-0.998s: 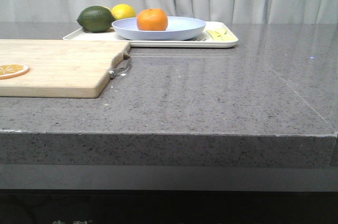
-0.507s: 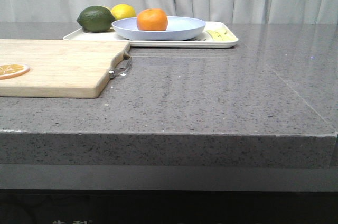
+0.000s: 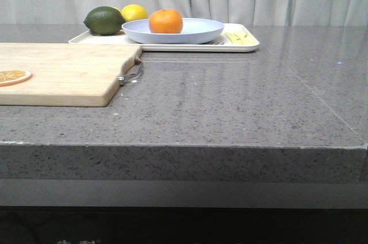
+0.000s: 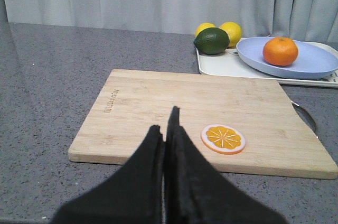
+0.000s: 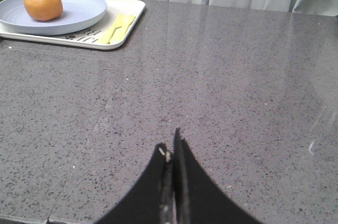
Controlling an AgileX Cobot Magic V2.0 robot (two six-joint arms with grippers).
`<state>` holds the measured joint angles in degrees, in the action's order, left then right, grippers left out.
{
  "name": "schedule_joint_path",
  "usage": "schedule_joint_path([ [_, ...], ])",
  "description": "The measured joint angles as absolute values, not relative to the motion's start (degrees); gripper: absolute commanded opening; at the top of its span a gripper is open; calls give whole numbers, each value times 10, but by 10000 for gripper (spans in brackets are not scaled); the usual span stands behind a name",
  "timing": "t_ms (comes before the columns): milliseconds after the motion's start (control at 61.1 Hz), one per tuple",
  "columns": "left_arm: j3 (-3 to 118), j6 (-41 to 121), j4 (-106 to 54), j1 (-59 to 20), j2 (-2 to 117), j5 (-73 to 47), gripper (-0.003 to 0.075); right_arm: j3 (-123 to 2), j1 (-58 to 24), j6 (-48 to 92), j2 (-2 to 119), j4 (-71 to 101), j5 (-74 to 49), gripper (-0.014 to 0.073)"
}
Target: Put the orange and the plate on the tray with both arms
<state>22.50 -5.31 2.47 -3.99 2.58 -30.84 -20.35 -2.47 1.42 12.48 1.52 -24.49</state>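
Note:
The orange [image 3: 165, 21] sits in the pale lavender-blue plate [image 3: 198, 31], and the plate rests on the cream-white tray [image 3: 241, 46] at the far side of the table. They also show in the left wrist view, orange [image 4: 280, 51], plate [image 4: 311, 64], tray [image 4: 222, 64], and in the right wrist view, orange [image 5: 43, 4], plate [image 5: 84, 8], tray [image 5: 129, 23]. My left gripper [image 4: 166, 129] is shut and empty, held well above the table and pointing nearly level toward the cutting board. My right gripper [image 5: 171, 147] is shut and empty over bare counter, far from the tray. Neither gripper shows in the front view.
A wooden cutting board [image 3: 63, 74] with a dried orange slice [image 3: 12, 76] lies at the front left. A dark green fruit [image 3: 104, 20] and a lemon [image 3: 134, 12] sit on the tray's left end, and pale yellow cutlery [image 3: 238, 38] on its right end. A grey curtain hangs behind.

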Motion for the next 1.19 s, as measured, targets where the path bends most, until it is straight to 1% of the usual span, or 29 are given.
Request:
schedule_joint_path([
  [131, 206, -53, 24, -40, 9, -293, -18, -203, -25, 15, 125, 15, -245, -69],
  [409, 118, -53, 7, -40, -2, -252, -18, -203, -25, 15, 124, 15, -245, -69],
  [638, 42, -53, 5, -40, -2, -198, -18, -203, -25, 15, 124, 15, -245, -69],
  [769, 1, -53, 0, -40, -2, -148, -18, -203, -25, 15, 124, 15, -245, -69],
  [965, -1, -53, 0, -40, -2, -111, -18, -203, -25, 15, 124, 15, -245, -69],
  [1194, -1, -53, 0, -40, -2, -107, -18, -203, -25, 15, 124, 15, -245, -69],
])
